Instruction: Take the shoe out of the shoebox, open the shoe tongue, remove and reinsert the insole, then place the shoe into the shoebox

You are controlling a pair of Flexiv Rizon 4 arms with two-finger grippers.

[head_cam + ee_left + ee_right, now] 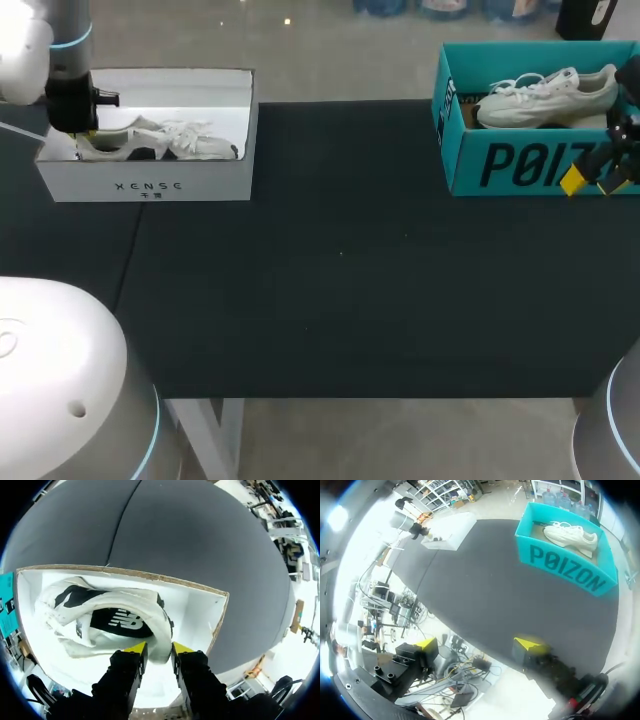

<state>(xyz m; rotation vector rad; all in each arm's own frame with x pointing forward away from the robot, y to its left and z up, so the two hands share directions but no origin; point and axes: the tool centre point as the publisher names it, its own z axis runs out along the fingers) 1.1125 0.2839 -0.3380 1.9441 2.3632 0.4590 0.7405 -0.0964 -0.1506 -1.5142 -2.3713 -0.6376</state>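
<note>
Left gripper (159, 649) nipping heel of shoe (100, 610) in shoebox (200, 605), seen from wrist and head, right gripper (478, 644) spread wide

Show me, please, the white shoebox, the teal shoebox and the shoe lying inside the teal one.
white shoebox (150, 185): head view, front wall.
teal shoebox (500, 165): head view, front wall.
pale shoe (545, 100): head view, its side.

shoe (190, 140) heel in white shoebox (150, 185): in view below left gripper | teal shoebox (520, 165), well apart from white shoebox: end cut off | right gripper (597, 182): partly cut off
</note>
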